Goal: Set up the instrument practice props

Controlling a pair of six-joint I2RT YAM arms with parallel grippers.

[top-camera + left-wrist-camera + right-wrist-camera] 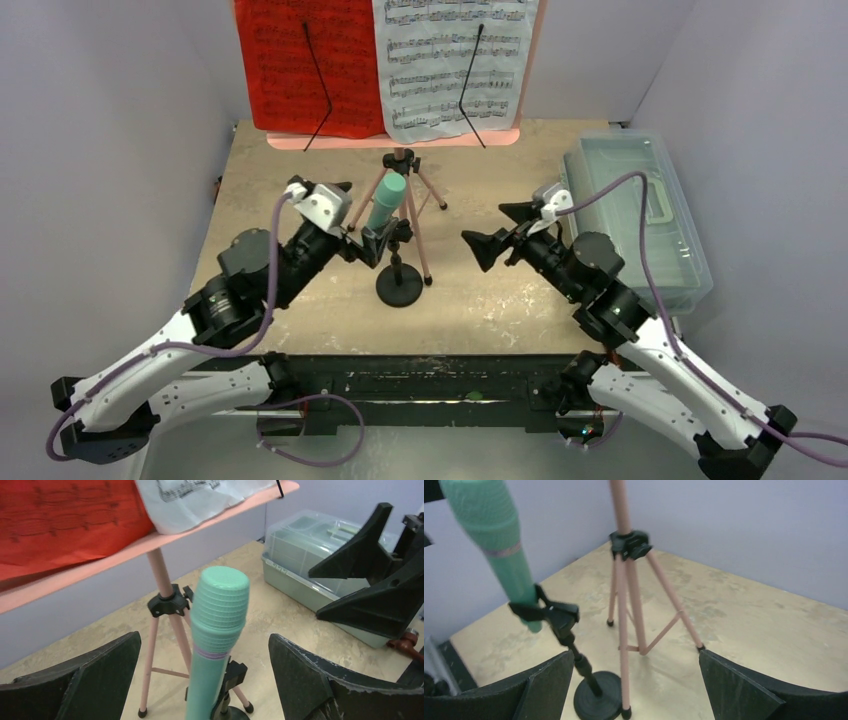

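Left fingers [85, 680] gape wide, gaps flanking the teal tube [217, 615]; right fingers [754, 690] equally wide.

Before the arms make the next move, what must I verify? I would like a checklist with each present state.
1. Red page and white page on the pink music stand: ok.
2. Teal tube in the clip of the black stand: ok.
3. Its base flat on the table: ok.
4. Left pincer open, tube between its fingers, untouched: ok.
5. Right pincer open, empty: ok.
6. Clip's grip firm: cannot tell.
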